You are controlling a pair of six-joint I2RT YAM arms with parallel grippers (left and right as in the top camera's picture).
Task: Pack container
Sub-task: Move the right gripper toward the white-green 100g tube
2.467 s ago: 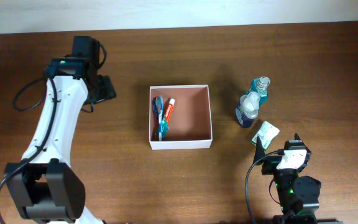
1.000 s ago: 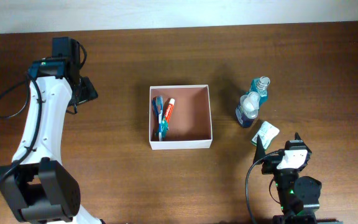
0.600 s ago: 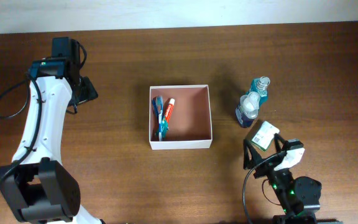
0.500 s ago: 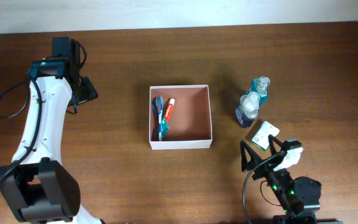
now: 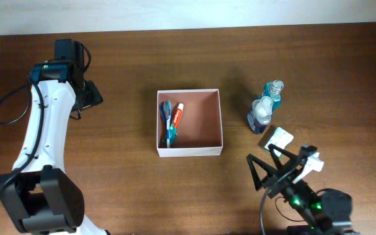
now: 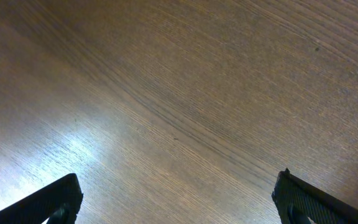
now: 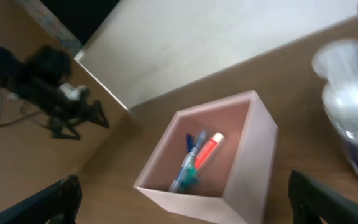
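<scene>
1. The container (image 5: 189,152) stands on the table (image 5: 175,196) with its open side up. Its walls are white and its inside is reddish-brown.
2. Inside the container, along its left wall, lie a red and white toothpaste tube (image 5: 177,115) and a blue toothbrush (image 5: 168,124). They lie side by side, very close together.
3. To the right of the container, apart from it, stands a teal bottle (image 5: 273,94). A second bottle (image 5: 258,117) with a clear top and dark blue content is just beside it, on the side nearer to the container.
4. A small white packet (image 5: 279,137) lies on the table to the right of the container's lower right corner, as the overhead view shows it, close to the second bottle.
5. The right claw (image 5: 271,166) is to the right of the container and lower in the overhead view, near the packet. Its fingers are spread wide and grasp nothing. I cannot tell if it touches the packet. Its wrist camera looks toward the container.
6. The left claw (image 5: 90,94) is well apart from the container, to its left. It is released: its wrist view shows the two fingers far apart, with only bare wood between them.
</scene>
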